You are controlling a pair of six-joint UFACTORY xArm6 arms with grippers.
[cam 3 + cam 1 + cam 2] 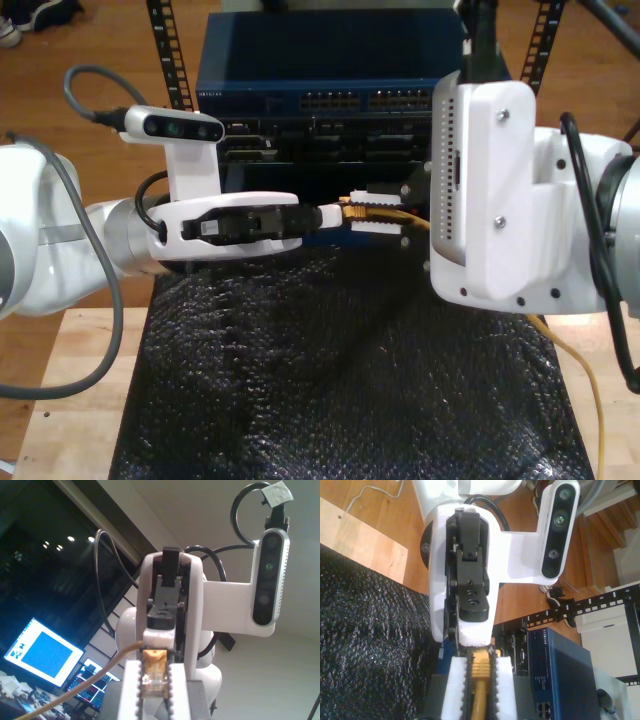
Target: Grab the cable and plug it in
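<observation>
1. Closest in the exterior view is an arm's white plate (480, 180), at that view's right; a black mat (340, 390) lies under both arms.
2. Behind stands a blue network switch (330, 70); its lettering is too small to read.
3. My first gripper (155, 682) is clamped on the clear plug (152, 672) of the yellow cable (90, 682); my second gripper (480, 680) is clamped on its yellow boot (481, 667).
4. The cable's end hangs above the mat, before the switch; its long axis runs level across the exterior view, tip toward that view's left; the rest trails down at that view's right.
</observation>
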